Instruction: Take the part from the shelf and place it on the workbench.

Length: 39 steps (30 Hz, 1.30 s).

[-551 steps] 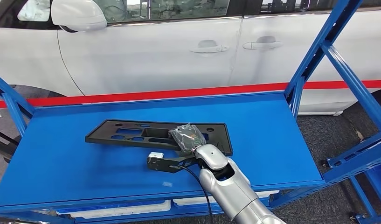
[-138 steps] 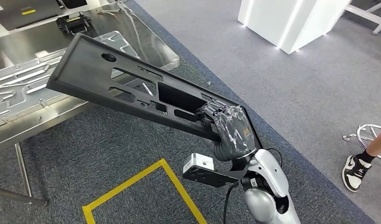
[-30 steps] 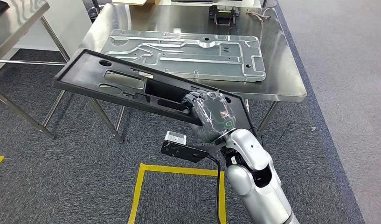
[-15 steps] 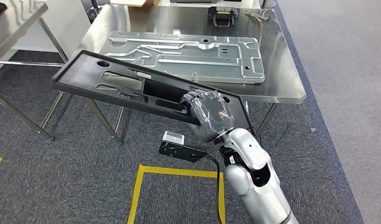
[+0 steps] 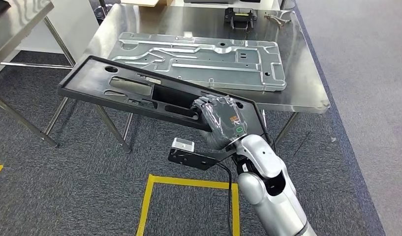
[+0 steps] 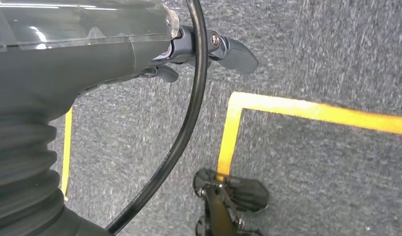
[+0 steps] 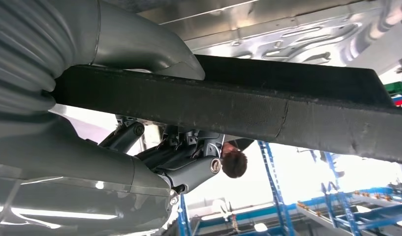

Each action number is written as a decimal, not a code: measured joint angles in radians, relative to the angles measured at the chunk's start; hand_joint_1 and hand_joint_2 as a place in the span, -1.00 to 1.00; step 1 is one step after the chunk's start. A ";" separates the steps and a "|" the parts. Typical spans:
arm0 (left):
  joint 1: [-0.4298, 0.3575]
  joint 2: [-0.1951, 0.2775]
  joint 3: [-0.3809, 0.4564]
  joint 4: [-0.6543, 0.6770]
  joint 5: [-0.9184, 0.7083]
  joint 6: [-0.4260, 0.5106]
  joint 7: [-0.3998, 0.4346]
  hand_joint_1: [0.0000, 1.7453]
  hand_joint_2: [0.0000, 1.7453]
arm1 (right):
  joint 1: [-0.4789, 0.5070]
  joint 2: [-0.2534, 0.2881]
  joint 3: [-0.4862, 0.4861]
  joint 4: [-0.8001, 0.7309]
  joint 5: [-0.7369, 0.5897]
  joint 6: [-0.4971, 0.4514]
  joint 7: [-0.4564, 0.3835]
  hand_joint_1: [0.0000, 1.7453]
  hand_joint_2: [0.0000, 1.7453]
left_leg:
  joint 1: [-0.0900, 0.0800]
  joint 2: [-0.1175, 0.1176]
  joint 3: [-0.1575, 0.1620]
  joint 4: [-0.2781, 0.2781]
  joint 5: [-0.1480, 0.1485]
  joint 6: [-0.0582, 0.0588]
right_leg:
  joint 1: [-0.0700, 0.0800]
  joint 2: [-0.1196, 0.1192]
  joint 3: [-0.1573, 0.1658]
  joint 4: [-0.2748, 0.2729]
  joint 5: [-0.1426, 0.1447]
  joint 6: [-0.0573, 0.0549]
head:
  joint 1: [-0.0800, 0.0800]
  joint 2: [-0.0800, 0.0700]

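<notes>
The right hand (image 5: 222, 122) held the black part (image 5: 139, 91), a long flat panel with several cut-outs, by its near end. Its fingers (image 5: 204, 104) were curled over the top edge of the panel and the thumb (image 7: 149, 54) pressed on the other face, so the panel was clamped between them. The part was in the air, tilted, with the far end reaching toward the left corner of the counter (image 5: 307, 88), and it did not lie on it yet. Most of the panel hung over the grey carpet floor (image 5: 66, 187) in front of the counter. On the steel counter lay a large silver metal plate (image 5: 203, 56), and behind it stood a small black fixture (image 5: 240, 15). A yellow line (image 5: 189, 183) was marked on the floor below the arm. The left hand (image 6: 154, 49) hung above the carpet, near the yellow tape; its fingers were spread.
</notes>
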State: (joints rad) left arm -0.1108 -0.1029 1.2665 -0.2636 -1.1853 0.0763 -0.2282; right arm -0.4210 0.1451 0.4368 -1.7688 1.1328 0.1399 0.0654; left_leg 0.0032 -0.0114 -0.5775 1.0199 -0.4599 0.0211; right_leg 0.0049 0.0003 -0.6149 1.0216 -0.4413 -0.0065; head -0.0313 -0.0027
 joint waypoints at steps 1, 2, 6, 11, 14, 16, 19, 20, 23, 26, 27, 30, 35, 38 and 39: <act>0.000 0.000 0.000 0.000 0.000 0.000 0.000 -1.00 1.00 | -0.001 -0.001 0.000 0.000 0.000 0.000 0.001 1.00 1.00 | 0.000 0.000 0.001 -0.001 -0.001 -0.005 | 0.000 0.001 0.001 -0.005 -0.001 -0.002 | 0.000 0.000; 0.000 0.000 0.000 0.000 -0.001 0.000 0.000 -1.00 1.00 | -0.001 -0.001 0.000 0.000 0.001 0.000 0.001 1.00 1.00 | 0.001 0.001 0.003 -0.002 -0.004 -0.010 | -0.003 0.001 0.005 -0.010 0.000 -0.005 | 0.000 0.000; -0.001 -0.002 -0.001 0.000 -0.007 -0.001 -0.002 -1.00 1.00 | -0.002 -0.001 0.000 0.001 0.002 0.001 0.002 1.00 1.00 | 0.006 0.005 -0.059 0.137 -0.075 -0.035 | -0.013 -0.001 0.026 -0.026 -0.004 -0.021 | 0.000 0.000; 0.001 0.000 -0.001 0.000 -0.008 -0.001 -0.002 -1.00 1.00 | 0.004 -0.002 0.000 0.006 0.004 0.002 0.003 1.00 1.00 | 0.020 0.007 -0.115 0.195 -0.036 -0.054 | -0.016 0.000 0.045 -0.021 -0.022 -0.017 | 0.000 0.000; 0.000 0.001 -0.001 0.000 -0.008 -0.001 -0.002 -1.00 1.00 | 0.001 -0.002 0.000 0.008 0.007 0.003 0.004 1.00 1.00 | 0.019 0.007 -0.040 0.030 0.032 -0.048 | -0.014 0.002 0.054 -0.011 -0.039 -0.001 | 0.000 0.000; 0.000 0.001 -0.001 0.000 -0.008 -0.001 -0.001 -1.00 1.00 | 0.000 -0.002 0.000 0.008 0.010 0.003 0.005 1.00 1.00 | 0.014 0.006 -0.033 0.012 0.026 -0.033 | -0.011 0.003 0.054 -0.011 -0.042 0.011 | 0.000 0.000; 0.000 0.001 -0.002 0.000 -0.008 -0.001 -0.001 -1.00 1.00 | -0.003 -0.002 0.000 0.008 0.012 0.004 0.006 1.00 1.00 | 0.017 0.005 -0.026 0.005 0.025 -0.011 | -0.015 0.001 0.044 0.014 -0.062 0.027 | 0.000 0.000; -0.001 0.000 -0.003 0.000 -0.008 -0.001 -0.002 -1.00 1.00 | -0.004 -0.002 0.000 0.008 0.012 0.004 0.006 1.00 1.00 | 0.018 0.005 -0.023 0.003 0.024 -0.004 | -0.016 0.001 0.024 0.054 -0.082 0.030 | 0.000 0.000; -0.002 0.001 -0.006 0.000 -0.008 -0.001 -0.002 -1.00 1.00 | -0.001 -0.006 0.000 0.011 0.014 0.004 0.007 1.00 1.00 | 0.014 0.005 -0.017 0.003 0.016 0.009 | -0.018 0.001 -0.090 0.247 -0.149 0.035 | 0.000 0.000; 0.000 0.001 -0.007 0.000 -0.008 -0.001 -0.002 -1.00 1.00 | 0.003 -0.011 0.000 0.015 0.014 0.005 0.007 1.00 1.00 | 0.011 0.002 0.001 0.003 0.002 0.009 | -0.017 0.001 -0.107 0.219 -0.078 0.028 | 0.000 0.000; 0.000 0.000 -0.007 0.000 -0.008 -0.001 -0.002 -1.00 1.00 | 0.002 -0.011 0.000 0.016 0.014 0.005 0.007 1.00 1.00 | 0.010 0.001 0.010 0.003 -0.005 0.008 | -0.015 0.001 -0.081 0.148 -0.032 0.022 | 0.000 0.000; -0.002 -0.003 -0.008 0.000 -0.009 -0.001 -0.002 -1.00 1.00 | -0.001 -0.012 0.000 0.017 0.014 0.005 0.007 1.00 1.00 | 0.005 0.000 0.024 0.003 -0.021 -0.003 | -0.005 0.000 -0.020 0.010 0.020 0.004 | 0.000 0.000; -0.004 -0.004 -0.008 0.000 -0.009 0.000 -0.003 -1.00 1.00 | -0.002 -0.013 0.000 0.017 0.016 0.006 0.008 1.00 1.00 | 0.007 0.005 0.016 0.045 -0.055 -0.031 | -0.013 0.002 0.011 -0.021 0.008 -0.013 | 0.000 0.000; -0.002 -0.004 -0.008 0.000 -0.009 0.000 -0.004 -1.00 1.00 | 0.001 -0.014 0.000 0.018 0.016 0.007 0.008 1.00 1.00 | 0.013 0.006 -0.087 0.227 -0.122 -0.042 | -0.015 0.000 0.030 -0.025 -0.006 -0.022 | 0.000 0.000; 0.000 -0.003 -0.008 0.000 -0.009 0.000 -0.004 -1.00 1.00 | 0.004 -0.014 0.000 0.018 0.016 0.008 0.008 1.00 1.00 | 0.015 0.006 -0.118 0.269 -0.125 -0.045 | -0.015 0.000 0.037 -0.024 -0.012 -0.021 | 0.000 0.000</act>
State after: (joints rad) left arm -0.1106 -0.1062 1.2580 -0.2640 -1.1940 0.0763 -0.2319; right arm -0.4171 0.1310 0.4368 -1.7508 1.1490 0.1475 0.0731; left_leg 0.0179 -0.0056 -0.6954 1.2889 -0.5846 -0.0237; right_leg -0.0105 0.0006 -0.5782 0.9975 -0.4536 -0.0275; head -0.0313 -0.0027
